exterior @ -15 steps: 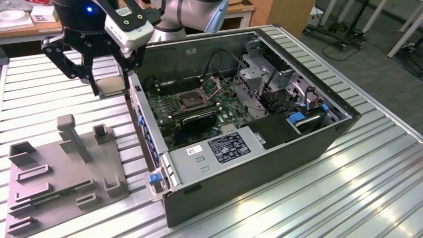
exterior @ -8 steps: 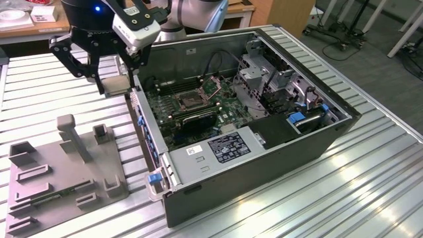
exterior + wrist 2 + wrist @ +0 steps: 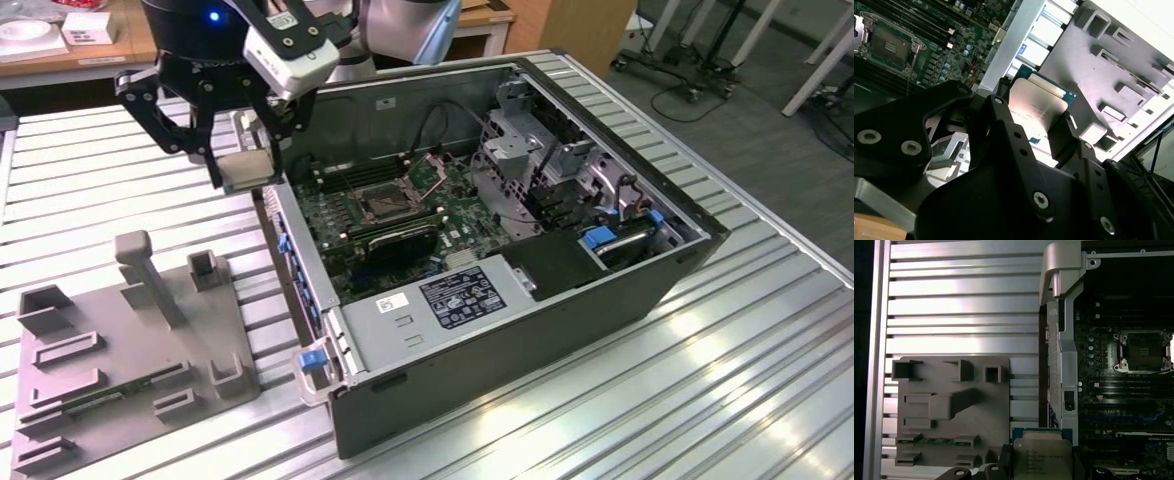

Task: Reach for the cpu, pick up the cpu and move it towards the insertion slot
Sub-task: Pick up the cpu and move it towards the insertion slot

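One black two-fingered gripper (image 3: 247, 172) is closed tight on the single flat, square, silvery-beige cpu (image 3: 1036, 102), pinched between its fingers. One square silver-framed insertion slot (image 3: 378, 203) sits off to its side, inside the open black computer case (image 3: 561, 310). The case's pale wall stands between them. One grey plastic fixture tray (image 3: 80, 400) lies below, apart.

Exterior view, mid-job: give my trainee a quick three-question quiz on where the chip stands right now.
1. True or false: the chip already sits in the socket.
2. Pick one. The gripper is: A open; B shut on the chip; C shut on nothing.
3. Fill in: in the exterior view, the grey tray lies to the ____ of the computer case.

Key: 1 false; 2 B; 3 left.
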`<state>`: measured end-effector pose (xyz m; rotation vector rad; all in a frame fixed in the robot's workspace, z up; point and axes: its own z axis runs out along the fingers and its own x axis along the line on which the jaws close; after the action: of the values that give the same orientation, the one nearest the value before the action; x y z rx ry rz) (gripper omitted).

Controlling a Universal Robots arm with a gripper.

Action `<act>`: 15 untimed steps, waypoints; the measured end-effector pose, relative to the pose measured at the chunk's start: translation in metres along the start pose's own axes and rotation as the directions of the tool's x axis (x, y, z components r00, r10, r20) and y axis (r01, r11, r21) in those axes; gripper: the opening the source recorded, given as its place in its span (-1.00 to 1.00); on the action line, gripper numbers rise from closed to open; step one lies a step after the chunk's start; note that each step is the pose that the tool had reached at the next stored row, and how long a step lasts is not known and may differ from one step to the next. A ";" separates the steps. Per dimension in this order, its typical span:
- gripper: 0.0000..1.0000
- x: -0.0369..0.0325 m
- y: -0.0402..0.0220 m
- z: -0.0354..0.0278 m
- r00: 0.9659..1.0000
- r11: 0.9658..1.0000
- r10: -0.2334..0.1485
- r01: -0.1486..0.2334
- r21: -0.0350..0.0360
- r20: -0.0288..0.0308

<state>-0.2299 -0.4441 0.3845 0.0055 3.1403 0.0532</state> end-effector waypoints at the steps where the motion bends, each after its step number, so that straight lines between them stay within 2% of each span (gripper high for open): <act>1: 0.09 -0.0012 0.0000 0.0000 1.000 1.000 0.000 0.000 0.000 0.000; 15: 0.09 -0.0173 0.0001 0.0001 1.000 1.000 0.000 0.000 0.000 0.000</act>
<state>-0.2126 -0.4441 0.3844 0.0055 3.1403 0.0533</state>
